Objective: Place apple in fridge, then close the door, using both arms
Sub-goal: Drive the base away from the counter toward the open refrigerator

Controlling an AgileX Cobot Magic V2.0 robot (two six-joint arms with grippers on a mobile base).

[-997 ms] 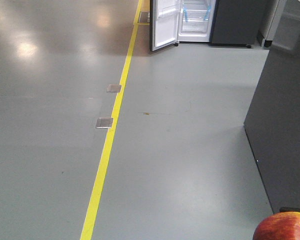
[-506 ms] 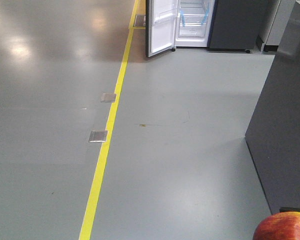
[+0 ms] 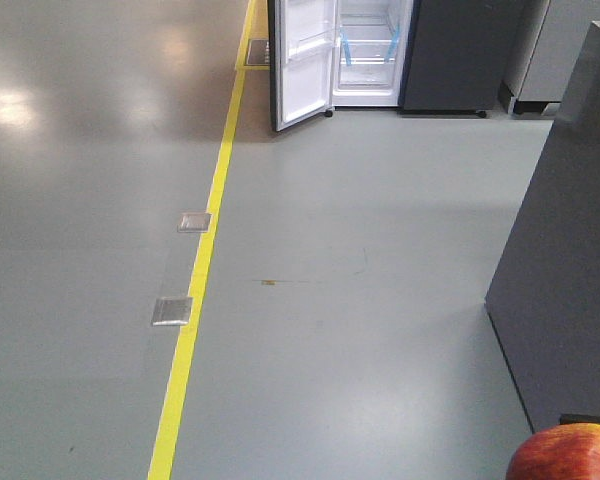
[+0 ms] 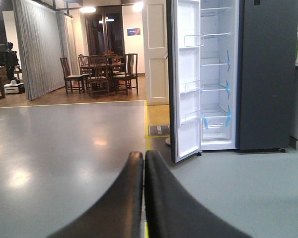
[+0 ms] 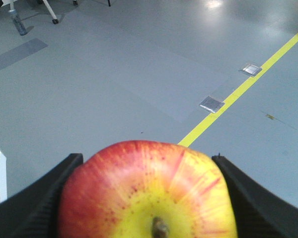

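The red and yellow apple (image 5: 146, 191) fills the lower part of the right wrist view, stem towards the camera, with my right gripper (image 5: 147, 171) shut on it from both sides. Its top also shows at the bottom right corner of the front view as the apple (image 3: 565, 452). The fridge (image 3: 372, 50) stands far ahead across the floor, its white inside and clear shelves showing. Its door (image 3: 302, 60) hangs open to the left. In the left wrist view the fridge (image 4: 216, 74) and door (image 4: 185, 79) stand ahead, beyond my left gripper (image 4: 143, 158), whose black fingers are pressed together, holding nothing.
A yellow floor line (image 3: 202, 270) runs towards the fridge, with two metal floor plates (image 3: 172, 310) beside it. A dark grey cabinet (image 3: 565, 240) stands close on the right. Chairs and a table (image 4: 102, 72) sit in a room far behind on the left.
The view has advanced towards the fridge, which now shows more of its height. The floor plates have slid down the frame. The apple stays gripped at the bottom right.
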